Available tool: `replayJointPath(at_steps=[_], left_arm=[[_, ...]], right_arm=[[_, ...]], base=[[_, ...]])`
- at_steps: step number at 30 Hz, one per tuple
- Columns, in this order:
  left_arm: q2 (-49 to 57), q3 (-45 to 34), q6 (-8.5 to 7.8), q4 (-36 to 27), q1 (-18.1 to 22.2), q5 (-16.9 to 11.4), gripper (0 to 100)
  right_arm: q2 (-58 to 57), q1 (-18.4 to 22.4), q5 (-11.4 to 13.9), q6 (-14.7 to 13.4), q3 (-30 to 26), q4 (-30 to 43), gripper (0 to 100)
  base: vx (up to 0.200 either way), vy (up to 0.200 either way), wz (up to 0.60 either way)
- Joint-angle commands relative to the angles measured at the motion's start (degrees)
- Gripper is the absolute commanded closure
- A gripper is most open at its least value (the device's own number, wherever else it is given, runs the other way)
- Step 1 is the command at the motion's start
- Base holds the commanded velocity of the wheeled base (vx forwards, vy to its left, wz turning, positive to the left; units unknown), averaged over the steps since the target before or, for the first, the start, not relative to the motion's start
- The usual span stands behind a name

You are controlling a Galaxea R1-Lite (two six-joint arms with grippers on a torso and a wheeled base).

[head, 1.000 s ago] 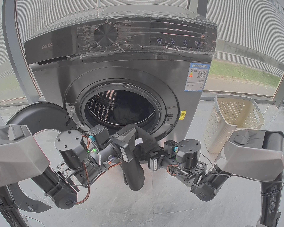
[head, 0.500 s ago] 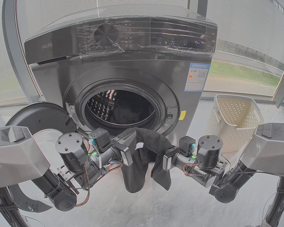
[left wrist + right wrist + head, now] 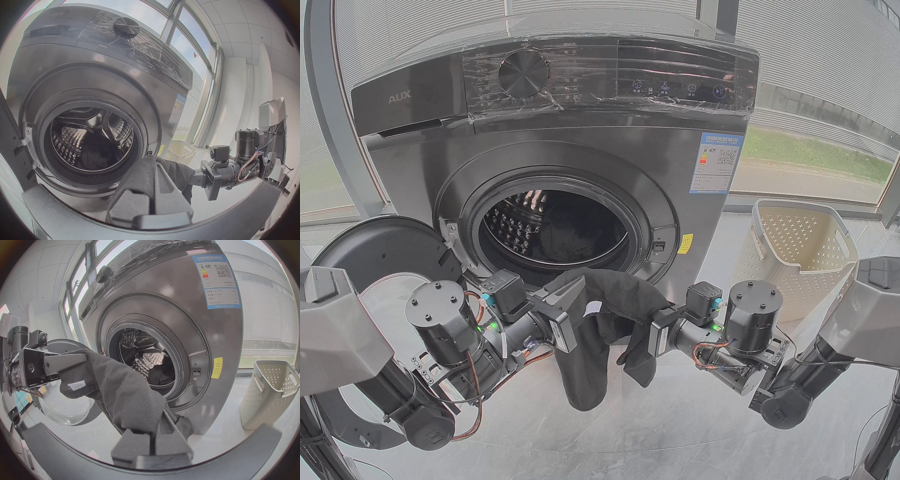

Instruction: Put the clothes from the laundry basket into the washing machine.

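Lying in washer drum (image 3: 509,228): dk garment (image 3: 575,232); basket (image 3: 762,275) nearby.

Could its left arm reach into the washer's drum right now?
Probably yes: the door is swung wide and the drum gapes just beyond the left gripper, though the garment it holds also hangs from the right gripper.

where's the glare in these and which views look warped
Head view: window light glares off the plastic film on the washing machine and sheens the floor. Left wrist view: fisheye bows the machine, drum shows bright reflections. Right wrist view: same bowing, dark garment looms large.
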State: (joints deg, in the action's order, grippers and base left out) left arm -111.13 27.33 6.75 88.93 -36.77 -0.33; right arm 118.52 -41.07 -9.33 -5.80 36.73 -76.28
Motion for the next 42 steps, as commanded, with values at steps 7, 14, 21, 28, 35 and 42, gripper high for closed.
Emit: replayJointPath(at_steps=[7, 14, 21, 28, 35, 42], left_arm=[[-0.58, 0.18, 0.89, 0.01, -1.29, 0.77, 100], [-0.84, 0.09, 2.04, -0.07, -2.17, 1.47, 100], [-0.76, -0.17, 1.95, -0.16, -2.17, 1.56, 100], [-0.67, -1.05, 1.95, -0.07, -1.82, 1.47, 100], [-0.32, -2.19, 2.04, -0.07, -1.29, 1.38, 0], [-1.55, -3.95, 1.95, 0.01, -0.41, 1.3, 0]], right_arm=[[-1.8, -0.15, 0.01, -0.09, -2.01, -0.01, 100], [-2.24, -0.15, -0.17, -0.44, -2.63, -0.1, 100], [-2.24, -0.41, -0.78, -0.96, -3.07, -0.28, 100], [-2.33, -0.5, -0.87, -0.88, -2.98, -0.89, 100], [-5.23, -0.06, -0.78, -0.7, -2.01, -0.72, 100], [-7.07, 0.2, -0.78, -0.44, -1.13, -0.1, 100]], base=[[0.0, 0.0, 0.0], [0.0, 0.0, 0.0], [0.0, 0.0, 0.0], [0.0, 0.0, 0.0], [0.0, 0.0, 0.0], [0.0, 0.0, 0.0]])
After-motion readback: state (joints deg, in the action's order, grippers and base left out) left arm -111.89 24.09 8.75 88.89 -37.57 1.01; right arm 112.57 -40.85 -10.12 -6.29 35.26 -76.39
